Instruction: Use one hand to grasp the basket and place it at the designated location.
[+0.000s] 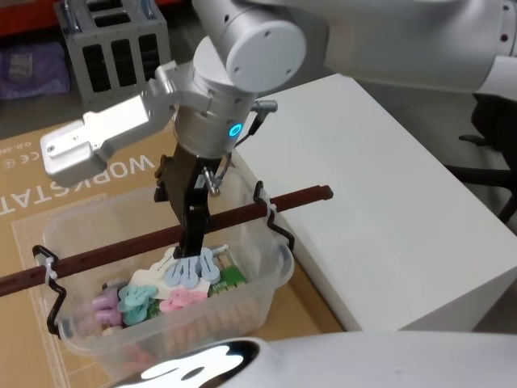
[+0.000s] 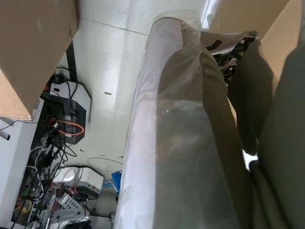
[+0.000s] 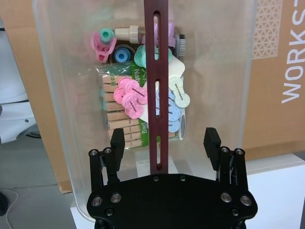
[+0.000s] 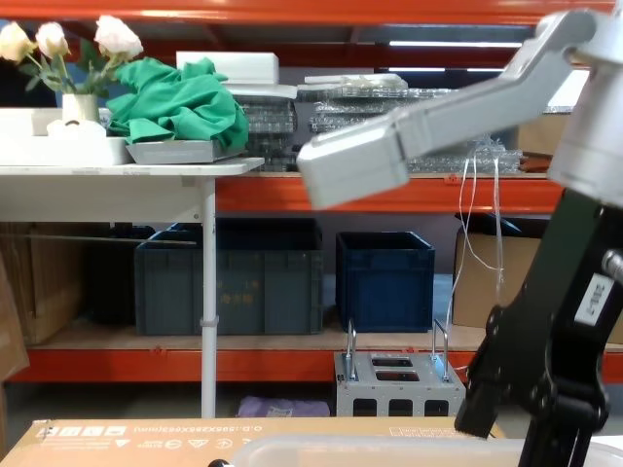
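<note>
Our right gripper (image 3: 164, 141) hangs over the translucent whitish plastic basket (image 1: 242, 311), black fingers (image 3: 212, 141) spread either side of its thin reddish-brown bar handle (image 3: 150, 71), touching neither side.

The basket (image 1: 284, 257) is translucent whitish plastic, and its bar handle (image 1: 121, 252) is reddish brown, patterned with long slots. Showing through the wall are pink, teal and pale blue plastic pegs (image 3: 131, 95) and tan wooden pegs (image 3: 121, 129) in a green-labelled pack. The right end effector (image 3: 165, 137) is black, and its arm is silver-white with a glowing blue ring (image 1: 235, 129). The cardboard (image 1: 32, 218) is brown with white lettering, and the worktop (image 1: 380, 202) is white. The crates (image 4: 384, 268) are dark blue and the racking (image 4: 253, 193) is orange.
</note>
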{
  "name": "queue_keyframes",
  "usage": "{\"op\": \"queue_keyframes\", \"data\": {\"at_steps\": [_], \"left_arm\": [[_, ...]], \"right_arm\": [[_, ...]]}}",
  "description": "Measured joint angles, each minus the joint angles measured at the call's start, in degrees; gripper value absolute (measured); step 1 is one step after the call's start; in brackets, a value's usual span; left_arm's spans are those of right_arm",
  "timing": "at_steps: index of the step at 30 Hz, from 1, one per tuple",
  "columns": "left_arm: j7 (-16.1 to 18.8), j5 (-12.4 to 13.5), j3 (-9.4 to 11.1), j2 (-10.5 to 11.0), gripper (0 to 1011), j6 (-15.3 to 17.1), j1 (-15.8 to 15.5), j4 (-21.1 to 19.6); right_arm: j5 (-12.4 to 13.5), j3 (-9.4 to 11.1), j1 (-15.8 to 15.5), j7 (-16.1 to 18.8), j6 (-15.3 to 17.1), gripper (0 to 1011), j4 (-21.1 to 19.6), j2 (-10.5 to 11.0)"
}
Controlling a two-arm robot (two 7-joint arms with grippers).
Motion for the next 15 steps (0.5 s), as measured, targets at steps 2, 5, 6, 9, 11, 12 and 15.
{"op": "queue_keyframes", "data": {"at_steps": [2,5,6,9,11,12,15], "left_arm": [[0.0,0.0,0.0,0.0,0,0.0,0.0,0.0],[0.0,0.0,0.0,0.0,0,0.0,0.0,0.0],[0.0,0.0,0.0,0.0,0,0.0,0.0,0.0],[0.0,0.0,0.0,0.0,0,0.0,0.0,0.0],[0.0,0.0,0.0,0.0,0,0.0,0.0,0.0],[0.0,0.0,0.0,0.0,0,0.0,0.0,0.0],[0.0,0.0,0.0,0.0,0,0.0,0.0,0.0]], "right_arm": [[0.6,0.5,0.2,0.0,-0.2,1000,-0.2,0.5],[1.8,1.5,0.6,-0.1,-0.7,1000,-0.4,1.3],[2.1,1.8,0.7,-0.1,-0.9,1000,-0.5,1.6],[3.2,2.7,1.1,-0.2,-1.5,1001,-0.7,2.4],[4.1,3.6,1.4,-0.4,-2.0,1000,-1.0,3.2],[4.5,3.9,1.5,-0.4,-2.2,1001,-1.2,3.5],[6.7,5.7,2.0,-0.5,-3.3,1000,-1.6,5.1]]}}
